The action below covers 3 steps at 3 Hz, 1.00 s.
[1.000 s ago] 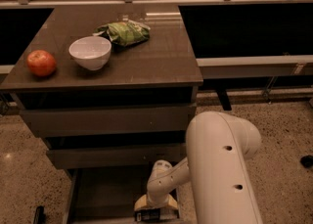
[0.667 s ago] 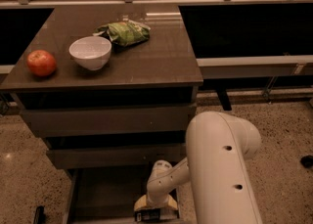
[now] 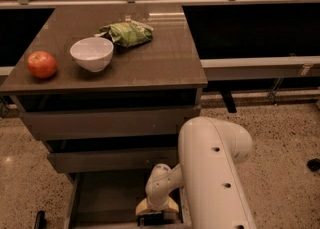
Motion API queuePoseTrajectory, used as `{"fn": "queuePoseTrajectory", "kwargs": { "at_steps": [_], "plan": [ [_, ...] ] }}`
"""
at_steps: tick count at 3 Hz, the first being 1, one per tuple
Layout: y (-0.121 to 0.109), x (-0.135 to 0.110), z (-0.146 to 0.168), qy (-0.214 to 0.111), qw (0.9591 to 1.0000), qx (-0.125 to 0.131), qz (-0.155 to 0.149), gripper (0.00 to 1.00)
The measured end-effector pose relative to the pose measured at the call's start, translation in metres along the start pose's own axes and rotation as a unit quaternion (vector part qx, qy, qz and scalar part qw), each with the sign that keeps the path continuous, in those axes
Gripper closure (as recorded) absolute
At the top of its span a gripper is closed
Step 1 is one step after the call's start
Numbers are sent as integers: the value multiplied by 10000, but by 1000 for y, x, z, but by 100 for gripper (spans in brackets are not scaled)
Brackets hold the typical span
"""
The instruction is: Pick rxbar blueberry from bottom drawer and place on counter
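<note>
The gripper (image 3: 156, 216) sat low inside the open bottom drawer (image 3: 107, 198), beneath the counter (image 3: 165, 58). Whether it gripped anything could not be told. The rxbar blueberry was hidden, probably under it. Lifting might catch the drawer fronts (image 3: 110, 122) below the counter, knocking the bar loose.

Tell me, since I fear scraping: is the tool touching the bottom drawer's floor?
Cannot tell. The camera view shows the tool low inside the bottom drawer, but its body hides any contact.
</note>
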<state>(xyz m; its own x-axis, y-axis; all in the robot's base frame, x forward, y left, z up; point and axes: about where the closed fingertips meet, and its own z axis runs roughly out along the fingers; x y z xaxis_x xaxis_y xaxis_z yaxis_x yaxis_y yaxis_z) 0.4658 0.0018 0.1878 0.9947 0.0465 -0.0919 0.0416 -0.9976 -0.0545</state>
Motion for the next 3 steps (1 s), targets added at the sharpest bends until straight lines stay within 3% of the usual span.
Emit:
{"fn": "queuePoseTrajectory", "kwargs": {
  "at_steps": [2,3],
  "plan": [
    [-2,1,43,-239,9992,147,288,0],
    [-4,0,72,-353,9984,-14,432,0]
  ]
}}
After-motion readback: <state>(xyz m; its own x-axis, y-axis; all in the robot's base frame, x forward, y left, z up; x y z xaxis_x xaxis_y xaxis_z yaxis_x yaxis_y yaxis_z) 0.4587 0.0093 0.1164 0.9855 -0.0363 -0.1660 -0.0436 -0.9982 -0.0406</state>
